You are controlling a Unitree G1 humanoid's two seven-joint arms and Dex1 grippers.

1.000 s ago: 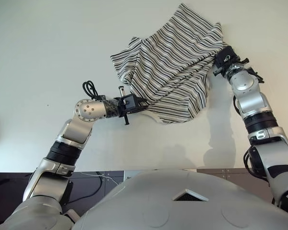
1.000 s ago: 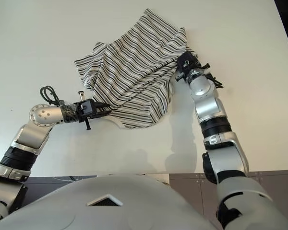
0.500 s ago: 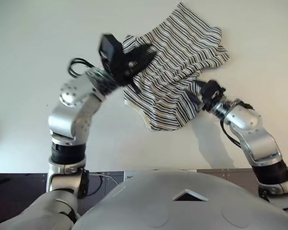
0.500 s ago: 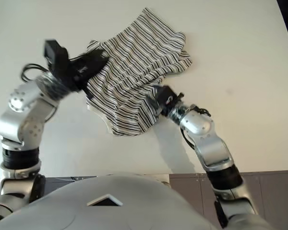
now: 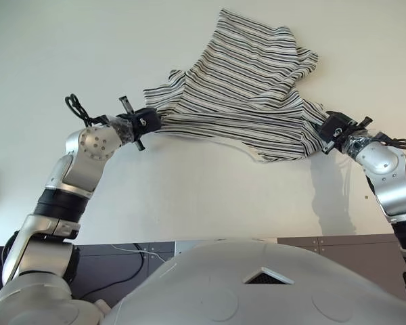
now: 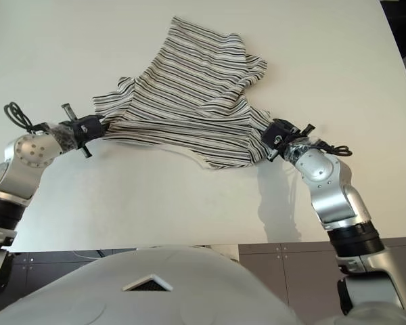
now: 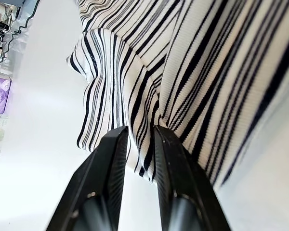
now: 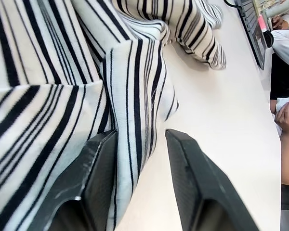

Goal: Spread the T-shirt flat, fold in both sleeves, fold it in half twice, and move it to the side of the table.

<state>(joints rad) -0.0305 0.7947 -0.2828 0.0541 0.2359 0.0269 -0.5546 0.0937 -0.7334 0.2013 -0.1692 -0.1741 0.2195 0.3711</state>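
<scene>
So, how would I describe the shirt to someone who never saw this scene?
Look at the wide white table. On its far half is a black-and-white striped fabric T-shirt, crumpled, its near edge stretched between the left claw and the right claw. Its thin dark stripes set it apart from the plain table and the grey arms.

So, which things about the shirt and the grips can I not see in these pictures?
- T-shirt sleeves and neck: eye views, its own bunched folds cover them; which part each arm grips is unclear.
- Shirt outline: wrist views, cut off by picture edges.
- Inner faces of the left jaws and right jaws: wrist views, pinched cloth covers them.
- The table under the shirt: cloth hides it.
</scene>
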